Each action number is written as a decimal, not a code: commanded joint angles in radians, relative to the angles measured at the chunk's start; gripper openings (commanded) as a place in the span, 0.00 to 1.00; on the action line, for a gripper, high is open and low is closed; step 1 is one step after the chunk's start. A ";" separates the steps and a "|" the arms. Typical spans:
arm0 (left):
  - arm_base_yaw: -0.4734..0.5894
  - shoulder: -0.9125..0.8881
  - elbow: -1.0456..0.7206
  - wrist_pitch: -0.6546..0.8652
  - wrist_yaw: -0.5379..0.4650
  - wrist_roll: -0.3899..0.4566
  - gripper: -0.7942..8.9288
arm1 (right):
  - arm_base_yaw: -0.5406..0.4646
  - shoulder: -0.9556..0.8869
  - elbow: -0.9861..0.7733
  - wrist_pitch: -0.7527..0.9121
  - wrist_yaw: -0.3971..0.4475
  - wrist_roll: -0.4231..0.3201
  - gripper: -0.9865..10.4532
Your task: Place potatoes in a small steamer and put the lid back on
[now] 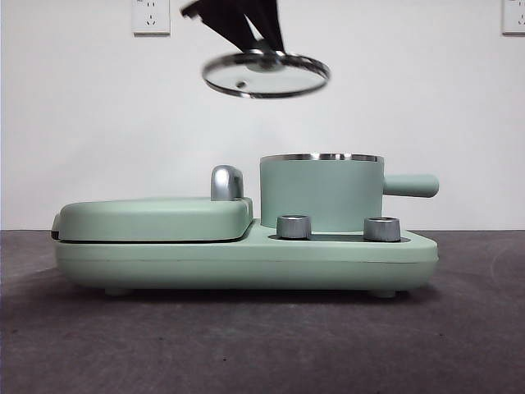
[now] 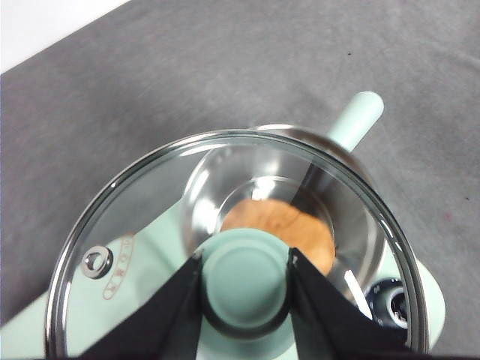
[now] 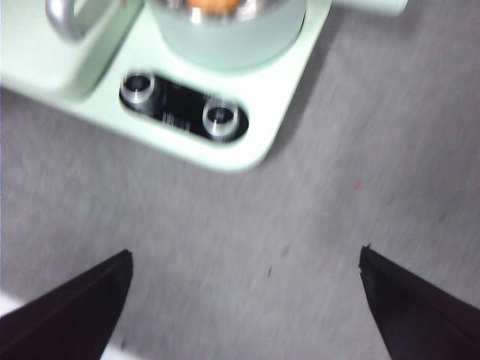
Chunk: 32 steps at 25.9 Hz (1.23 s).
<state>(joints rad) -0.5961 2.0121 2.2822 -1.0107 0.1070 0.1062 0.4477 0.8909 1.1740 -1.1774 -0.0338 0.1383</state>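
My left gripper (image 2: 246, 279) is shut on the mint-green knob (image 2: 246, 281) of the clear glass lid (image 1: 265, 75). It holds the lid tilted in the air, above and a little left of the small steamer (image 1: 321, 192). The steamer stands open on the cooker base, its side handle (image 1: 410, 185) pointing right. The orange-brown potato (image 2: 289, 227) lies inside the steamer, seen through the glass, and its top shows in the right wrist view (image 3: 211, 4). My right gripper (image 3: 244, 274) is open and empty above the grey table in front of the cooker.
The mint-green cooker base (image 1: 246, 258) carries a flat griddle cover (image 1: 152, 217) with a chrome handle (image 1: 227, 182) on its left and two steel knobs (image 1: 294, 226) in front. A white wall with sockets (image 1: 151, 16) stands behind.
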 commanded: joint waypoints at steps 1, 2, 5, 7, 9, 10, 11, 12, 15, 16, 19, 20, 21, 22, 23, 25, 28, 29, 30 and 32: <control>-0.021 0.051 0.027 0.078 0.002 0.025 0.10 | 0.030 -0.154 -0.144 0.068 -0.003 0.070 0.51; -0.026 0.068 0.027 0.096 0.002 0.024 0.10 | 0.040 -0.223 -0.193 0.095 -0.003 0.089 0.51; -0.043 0.109 0.027 0.130 0.003 0.024 0.10 | 0.050 -0.381 -0.269 0.141 0.002 0.117 0.51; -0.060 0.133 0.027 0.150 0.009 0.025 0.10 | 0.050 -0.439 -0.274 0.145 0.009 0.117 0.51; -0.077 0.157 0.027 0.171 0.010 0.025 0.10 | 0.050 -0.472 -0.274 0.145 0.009 0.117 0.51; -0.085 0.167 0.027 0.177 0.010 0.025 0.10 | 0.050 -0.482 -0.274 0.145 0.009 0.118 0.51; -0.090 0.177 0.027 0.181 0.010 0.025 0.10 | 0.050 -0.483 -0.274 0.145 0.008 0.120 0.51; -0.097 0.184 0.027 0.184 0.009 0.025 0.10 | 0.050 -0.483 -0.274 0.144 0.008 0.123 0.51; -0.103 0.193 0.028 0.200 0.009 0.024 0.10 | 0.050 -0.483 -0.274 0.145 0.008 0.126 0.51; -0.103 0.193 0.027 0.202 0.008 0.024 0.10 | 0.050 -0.483 -0.274 0.145 0.008 0.132 0.51; -0.101 0.193 0.027 0.200 -0.003 0.024 0.10 | 0.050 -0.483 -0.274 0.145 0.008 0.137 0.51; -0.099 0.193 0.027 0.199 -0.009 0.020 0.10 | 0.050 -0.483 -0.274 0.145 0.008 0.139 0.51; -0.097 0.194 0.027 0.198 -0.016 0.011 0.10 | 0.050 -0.483 -0.274 0.145 0.008 0.140 0.51; -0.096 0.195 0.027 0.197 -0.027 0.002 0.10 | 0.050 -0.483 -0.274 0.145 0.008 0.140 0.51; -0.095 0.195 0.027 0.196 -0.037 -0.004 0.10 | 0.050 -0.483 -0.274 0.145 0.008 0.141 0.51; -0.095 0.195 0.027 0.196 -0.037 -0.006 0.10 | 0.050 -0.483 -0.274 0.145 0.008 0.143 0.51; -0.094 0.196 0.027 0.196 -0.037 -0.008 0.10 | 0.050 -0.483 -0.274 0.145 0.008 0.143 0.51; -0.094 0.197 0.027 0.196 -0.037 -0.018 0.10 | 0.050 -0.483 -0.274 0.145 0.008 0.143 0.51; -0.094 0.199 0.027 0.196 -0.037 -0.024 0.10 | 0.050 -0.483 -0.274 0.145 0.008 0.143 0.51; -0.092 0.208 0.027 0.196 -0.037 -0.033 0.10 | 0.050 -0.483 -0.274 0.145 0.008 0.143 0.51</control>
<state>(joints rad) -0.6846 2.1948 2.2818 -0.8364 0.0727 0.0845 0.4911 0.4053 0.8932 -1.0420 -0.0261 0.2699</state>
